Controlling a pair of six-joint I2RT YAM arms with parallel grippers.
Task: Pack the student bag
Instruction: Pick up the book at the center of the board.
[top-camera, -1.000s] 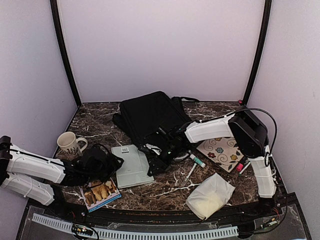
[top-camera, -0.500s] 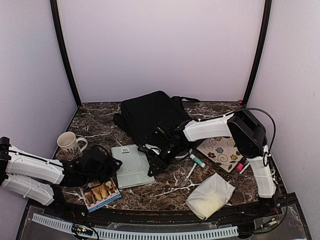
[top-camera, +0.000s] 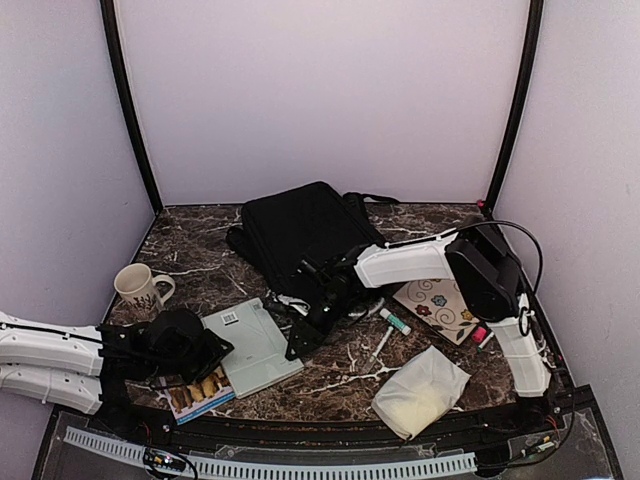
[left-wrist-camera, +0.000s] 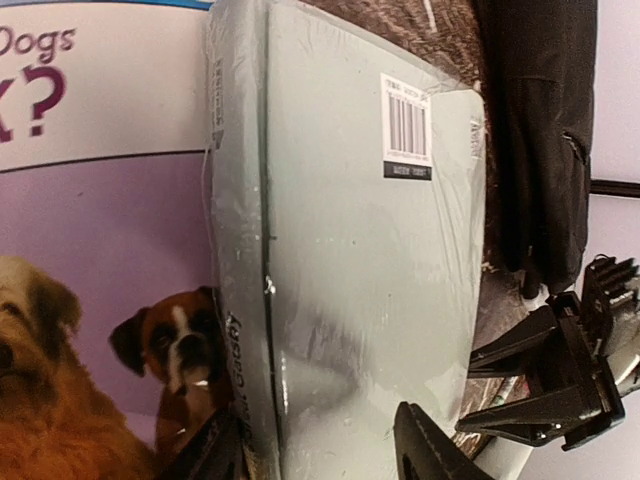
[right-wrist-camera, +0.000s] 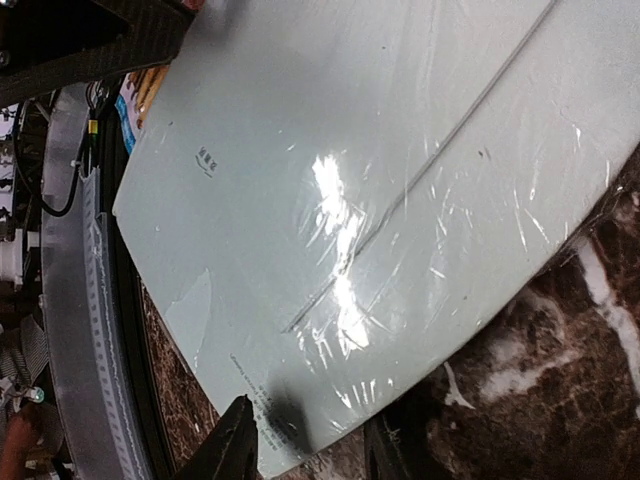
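The student bag (top-camera: 300, 232) is a black backpack lying flat at the back middle of the table; it also shows in the left wrist view (left-wrist-camera: 540, 130). A pale green shrink-wrapped book (top-camera: 250, 345) lies in front of it, its left edge resting over a dog book (top-camera: 195, 392). My left gripper (top-camera: 212, 350) is open at the green book's (left-wrist-camera: 370, 280) spine edge (left-wrist-camera: 315, 455). My right gripper (top-camera: 297, 343) is open at the book's (right-wrist-camera: 340, 170) right corner, its jaws straddling that edge (right-wrist-camera: 315, 450).
A patterned mug (top-camera: 135, 288) stands at the left. A floral notebook (top-camera: 440, 300), a glue stick (top-camera: 395, 320), a pen (top-camera: 382, 343) and a pink item (top-camera: 478, 335) lie at the right. A white pouch (top-camera: 420, 390) lies front right.
My left arm has drawn back to the left, and the green book has slid and turned with it onto the dog book. My right gripper followed the book's right edge toward the front left.
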